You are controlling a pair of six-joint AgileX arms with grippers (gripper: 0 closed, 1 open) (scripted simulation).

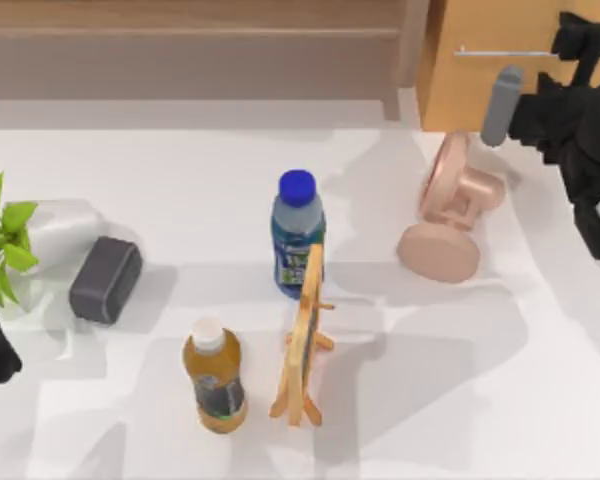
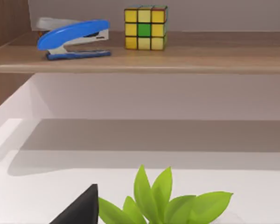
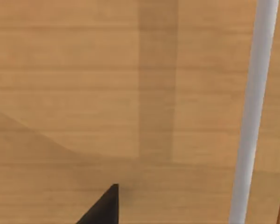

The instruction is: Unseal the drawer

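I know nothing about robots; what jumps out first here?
The black right end effector at the top view's upper right, up against the orange-tan drawer by its silver handle. Mid-table stand a blue-capped bottle and a wooden easel.

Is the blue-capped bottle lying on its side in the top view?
No. The blue-capped bottle stands upright mid-table, just behind the small wooden easel.

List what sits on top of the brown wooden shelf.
On the shelf sit a blue stapler and a colour cube. Something pale lies behind the stapler, mostly covered by it.
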